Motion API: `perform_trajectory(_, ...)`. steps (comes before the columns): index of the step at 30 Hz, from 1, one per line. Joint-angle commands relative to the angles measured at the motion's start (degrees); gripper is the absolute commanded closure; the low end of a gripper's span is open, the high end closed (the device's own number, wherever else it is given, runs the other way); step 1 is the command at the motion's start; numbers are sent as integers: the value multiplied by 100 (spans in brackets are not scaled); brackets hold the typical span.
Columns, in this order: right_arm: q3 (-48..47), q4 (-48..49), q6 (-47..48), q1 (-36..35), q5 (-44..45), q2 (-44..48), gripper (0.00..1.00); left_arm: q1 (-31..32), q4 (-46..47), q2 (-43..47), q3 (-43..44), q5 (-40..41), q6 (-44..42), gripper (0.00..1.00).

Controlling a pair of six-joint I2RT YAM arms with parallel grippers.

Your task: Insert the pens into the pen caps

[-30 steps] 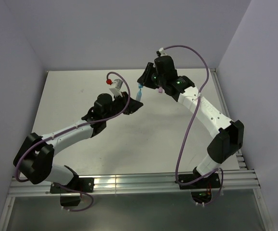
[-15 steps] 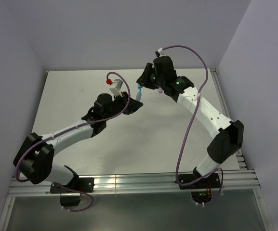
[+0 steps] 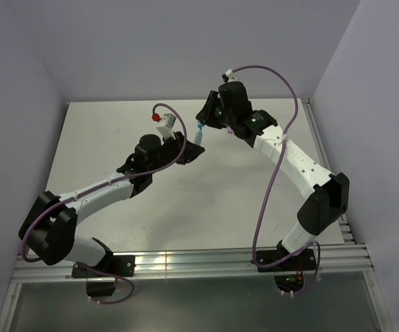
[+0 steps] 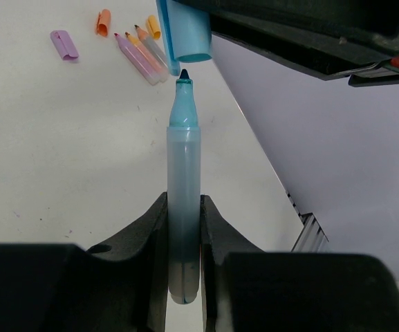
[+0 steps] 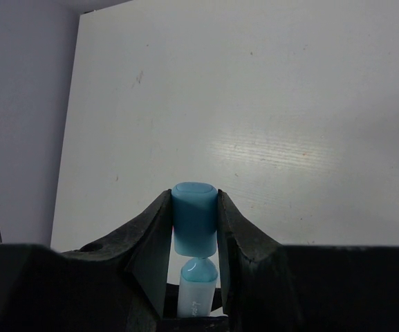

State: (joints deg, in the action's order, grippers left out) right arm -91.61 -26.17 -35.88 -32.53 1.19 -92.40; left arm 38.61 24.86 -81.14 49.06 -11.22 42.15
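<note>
My left gripper [image 4: 183, 205] is shut on a pale blue pen [image 4: 183, 152], which points away from the wrist with its dark tip bare. Just beyond that tip, with a small gap, is the open mouth of a solid blue pen cap [image 4: 185, 34]. My right gripper [image 5: 193, 198] is shut on the blue cap [image 5: 195, 225], and the pen's tip [image 5: 200, 275] shows right under it. From above, the pen [image 3: 199, 139] and the cap [image 3: 200, 126] meet in mid-air between the left gripper [image 3: 193, 151] and the right gripper [image 3: 205, 117].
On the table beyond the pen lie a pink pen [image 4: 137, 61], a peach pen [image 4: 148, 52], a purple cap [image 4: 63, 44] and two orange caps [image 4: 103, 21] [image 4: 153, 26]. Pale walls close the table's back and sides. A metal rail [image 3: 206, 263] runs along the near edge.
The right wrist has shifted very slightly with the cap. The left arm and the pen have stayed put.
</note>
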Motion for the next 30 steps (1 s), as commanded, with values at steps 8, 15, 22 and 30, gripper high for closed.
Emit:
perform_trajectory(8,-32,130,151,-95,189,20,100,15,72,283,69,85,-172,100)
perform_trajectory(15,21,156,178,-200,215,-6,100,24,89,327,60,129,-199,100)
perform_trajectory(22,117,218,178,-253,206,20,100,-29,89,450,25,199,-199,100)
perform_trajectory(30,556,578,81,-420,232,301,100,-213,282,529,-37,94,30,100)
